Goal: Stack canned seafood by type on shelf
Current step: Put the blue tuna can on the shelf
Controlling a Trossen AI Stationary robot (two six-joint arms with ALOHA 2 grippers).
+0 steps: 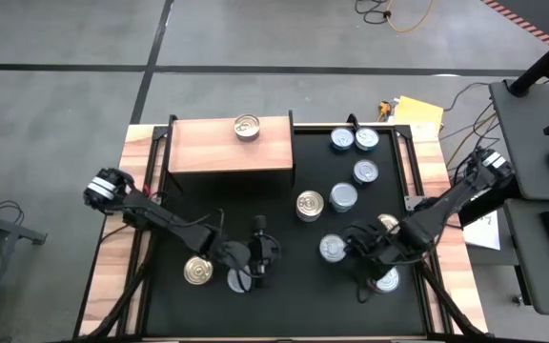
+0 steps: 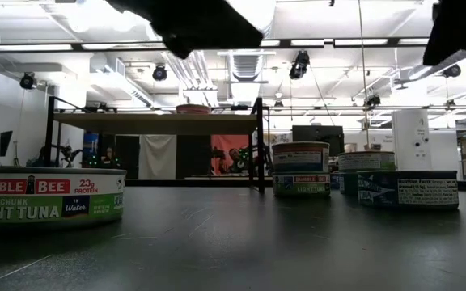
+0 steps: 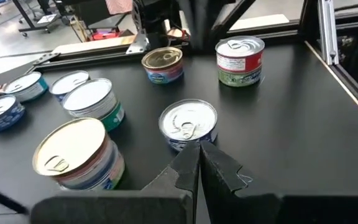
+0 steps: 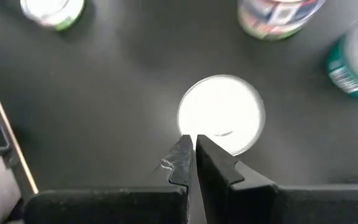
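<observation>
Basically one gold-top tin (image 1: 247,127) sits on the shelf (image 1: 229,145), rest of the canned seafood (image 1: 342,197) scattered on the black table (image 1: 284,286), probably unsorted stock waiting. Left gripper (image 1: 258,276) hangs low near a silver-top tin (image 1: 239,280) and a gold one (image 1: 198,271), jaws pinched together, holding nothing. Right gripper (image 1: 362,282) likewise closed and empty, above a silver tin (image 4: 221,122), likely lining up a pick

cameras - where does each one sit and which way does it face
High view: overhead, straight down on the black table, shelf and both arms.
Low view: table height, level across cans into the room; dark arm parts at top.
Left wrist view: past the shut left gripper at a silver-top can.
Right wrist view: down past the shut right gripper.
Shared: the shelf's gold-top can, high and low.
</observation>
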